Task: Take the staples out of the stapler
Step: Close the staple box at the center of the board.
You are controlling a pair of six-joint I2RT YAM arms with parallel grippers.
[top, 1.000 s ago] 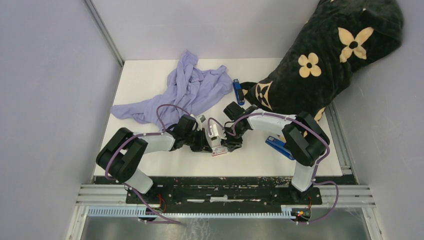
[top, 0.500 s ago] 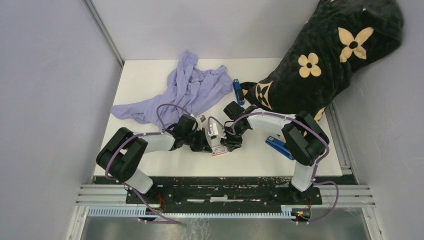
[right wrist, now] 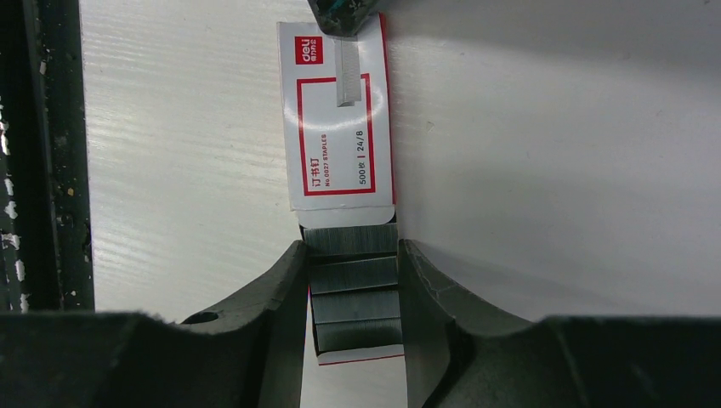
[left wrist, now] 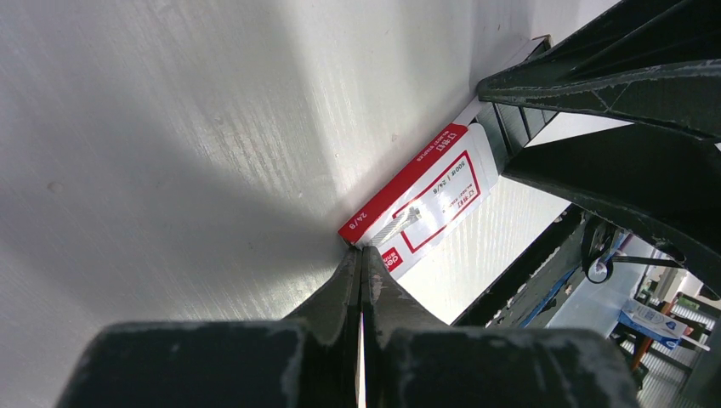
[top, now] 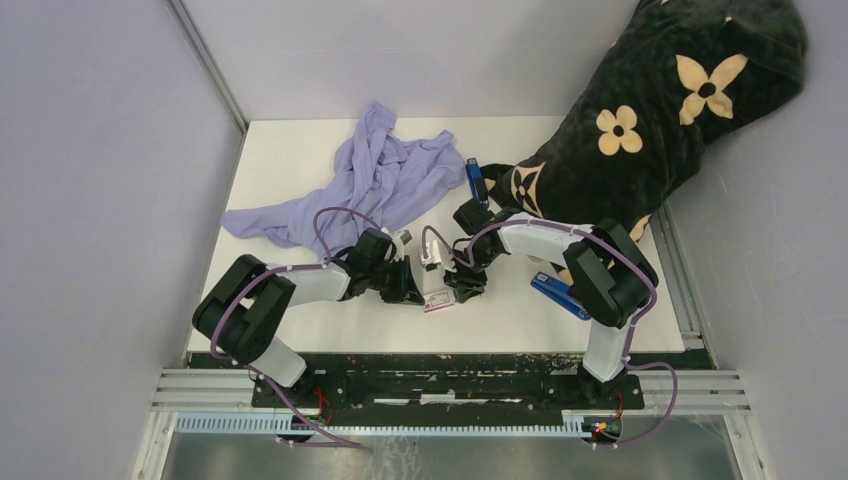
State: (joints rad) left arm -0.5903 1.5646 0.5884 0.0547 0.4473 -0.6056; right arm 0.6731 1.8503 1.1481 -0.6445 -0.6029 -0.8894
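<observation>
The red-and-white staple box (right wrist: 333, 161) lies flat on the white table (top: 300, 150), close in front of the arms' bases, with both grippers meeting at it. At the box's open end the right gripper (right wrist: 352, 246) is clamped on the inner tray (right wrist: 357, 354), one finger against each side; the tray is slid partly out of the box and is packed with rows of grey staples (right wrist: 353, 285). On top of the box lies a loose staple strip (right wrist: 344, 81). The left gripper (left wrist: 361, 252) rests its closed-together tips at the strip's end, at the box's other end; whether it pinches the strip I cannot tell. To the right of the box lies the near stapler (top: 555, 293), blue. Beyond the box lie a purple cloth (top: 370, 185) and the far stapler (top: 476, 182), also blue. Farther right of the box is a black flowered blanket (top: 650, 110).
</observation>
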